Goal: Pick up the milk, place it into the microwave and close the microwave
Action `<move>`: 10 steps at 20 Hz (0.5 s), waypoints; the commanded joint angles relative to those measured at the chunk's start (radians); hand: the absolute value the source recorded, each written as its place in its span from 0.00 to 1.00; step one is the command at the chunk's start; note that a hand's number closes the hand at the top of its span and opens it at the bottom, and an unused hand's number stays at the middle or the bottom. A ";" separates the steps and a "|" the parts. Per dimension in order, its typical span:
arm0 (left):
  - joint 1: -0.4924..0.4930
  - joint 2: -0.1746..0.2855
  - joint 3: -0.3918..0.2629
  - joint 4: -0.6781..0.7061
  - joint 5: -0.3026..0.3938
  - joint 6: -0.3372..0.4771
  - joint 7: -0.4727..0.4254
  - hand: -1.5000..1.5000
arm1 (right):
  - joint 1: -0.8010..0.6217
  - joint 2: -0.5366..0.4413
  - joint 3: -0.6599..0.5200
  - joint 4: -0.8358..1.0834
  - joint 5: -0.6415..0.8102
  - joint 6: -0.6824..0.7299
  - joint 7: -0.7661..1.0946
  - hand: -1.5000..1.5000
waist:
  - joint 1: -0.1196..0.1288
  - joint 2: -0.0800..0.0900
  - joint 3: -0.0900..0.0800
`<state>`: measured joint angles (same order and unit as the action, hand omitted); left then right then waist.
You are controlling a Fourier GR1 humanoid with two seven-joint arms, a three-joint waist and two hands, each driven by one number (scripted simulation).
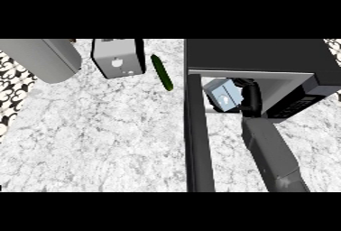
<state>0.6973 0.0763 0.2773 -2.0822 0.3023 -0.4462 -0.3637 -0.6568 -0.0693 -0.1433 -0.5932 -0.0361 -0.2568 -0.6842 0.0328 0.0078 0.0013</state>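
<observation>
one right hand (250, 98) in the microwave (260, 54), fingers (244, 83) curled round the milk (222, 94) on their left

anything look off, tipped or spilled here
Only the pale blue milk carton: it is tilted in the mouth of the open black microwave, with the black right hand curled round it. Nothing spilled or damaged shows; the slim green cucumber just lies on the white marbled counter.
</observation>
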 commanded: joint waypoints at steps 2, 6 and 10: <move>-0.058 0.015 0.036 0.031 0.022 -0.001 0.028 0.00 | -0.150 -0.012 -0.037 0.169 0.027 -0.078 -0.054 1.00 | 0.001 0.002 0.000; -0.045 0.011 0.034 0.059 0.027 -0.040 0.003 0.00 | -0.184 -0.028 -0.035 0.265 0.079 -0.177 -0.118 1.00 | 0.017 0.007 0.000; -0.081 -0.017 0.006 0.061 -0.019 -0.005 0.008 0.00 | -0.225 -0.044 0.033 0.299 0.185 -0.339 -0.117 1.00 | 0.018 0.009 -0.001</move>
<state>0.6346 0.0783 0.2995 -2.0416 0.3095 -0.4553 -0.3439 -0.8331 -0.1078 -0.1420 -0.3529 0.0797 -0.4707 -0.7894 0.0441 0.0139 0.0016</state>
